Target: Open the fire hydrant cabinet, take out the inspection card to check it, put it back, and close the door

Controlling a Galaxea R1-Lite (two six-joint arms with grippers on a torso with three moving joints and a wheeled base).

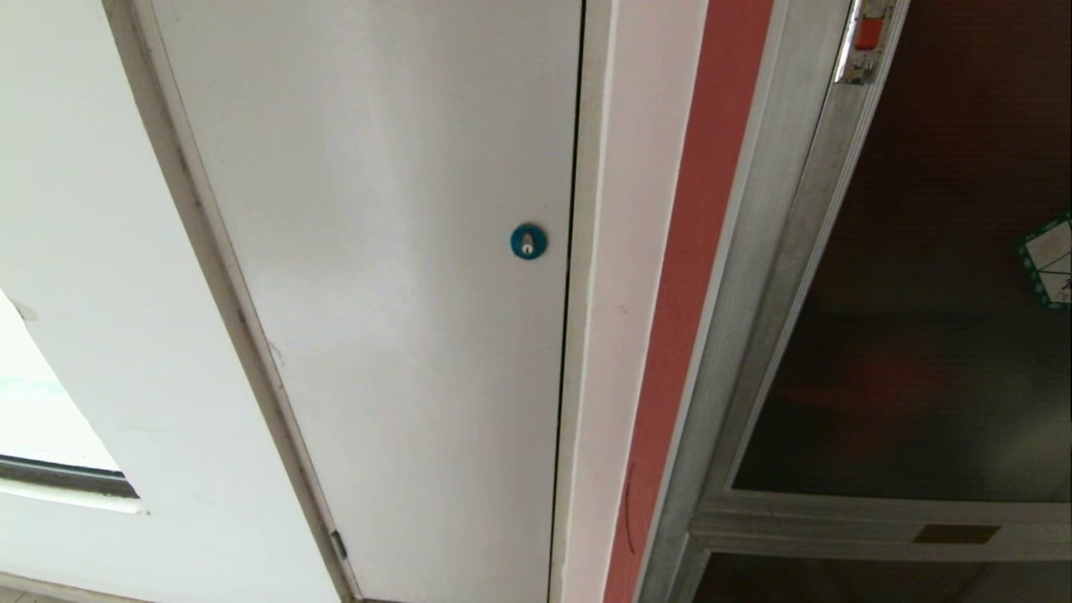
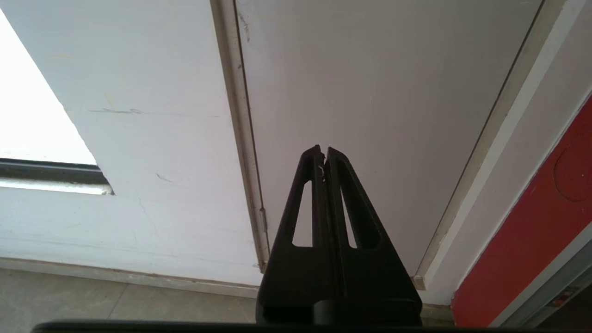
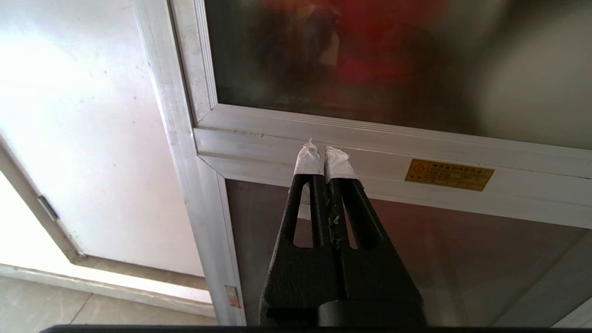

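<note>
The fire hydrant cabinet (image 1: 758, 318) stands at the right, its silver frame beside a red strip. Its door (image 1: 921, 352), dark tinted glass with a green-bordered white card (image 1: 1047, 260) and a small red latch (image 1: 868, 33), lies flush in the frame. Neither gripper shows in the head view. My right gripper (image 3: 322, 155) is shut and holds nothing. Its white-taped fingertips (image 3: 307, 162) point at the silver crossbar (image 3: 393, 148) below the door glass (image 3: 370, 60), where red shapes show dimly. My left gripper (image 2: 323, 150) is shut and empty, facing the white panel. The inspection card is partly in view.
A plain white panel (image 1: 377, 293) with a blue round lock (image 1: 528, 241) fills the middle, a white wall to its left. Below the crossbar with an orange label sits a shorter dark glass panel (image 3: 416, 259). Grey floor tiles (image 2: 69, 300) run along the wall's foot.
</note>
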